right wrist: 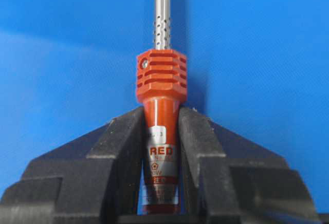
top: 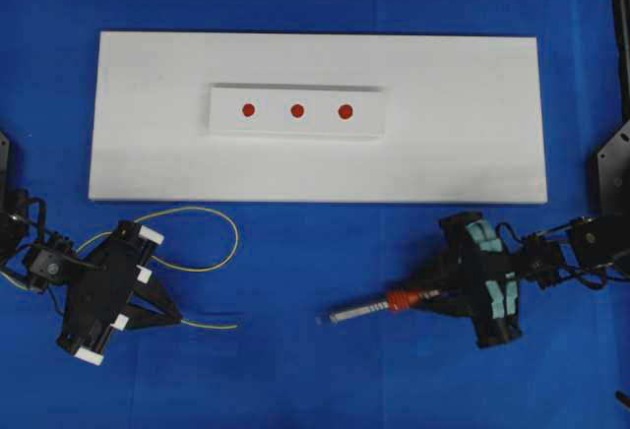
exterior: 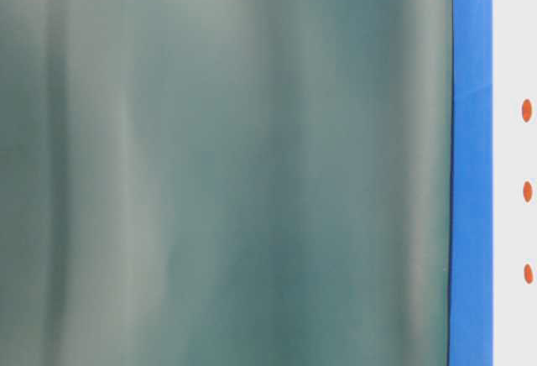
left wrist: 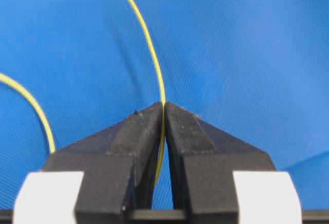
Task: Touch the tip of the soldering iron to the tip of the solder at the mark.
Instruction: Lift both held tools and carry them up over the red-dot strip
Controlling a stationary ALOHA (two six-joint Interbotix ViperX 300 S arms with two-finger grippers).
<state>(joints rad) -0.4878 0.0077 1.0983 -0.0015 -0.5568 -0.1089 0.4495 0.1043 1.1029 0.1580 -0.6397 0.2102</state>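
The solder, a thin yellow wire, lies curled on the blue cloth at front left. My left gripper is shut on it near its free end, and a short length sticks out past the fingertips. In the left wrist view the solder rises from the closed left gripper. The soldering iron lies at front right with its silver shaft pointing left. My right gripper is shut on its red handle. The right wrist view shows the ribbed collar just beyond the right gripper; the iron's tip is out of frame. The mark is the left red dot, far from both tips.
A white strip bearing three red dots sits on a large white board at the back of the blue cloth. The table-level view is mostly a blurred grey-green surface, with three red dots at its right edge.
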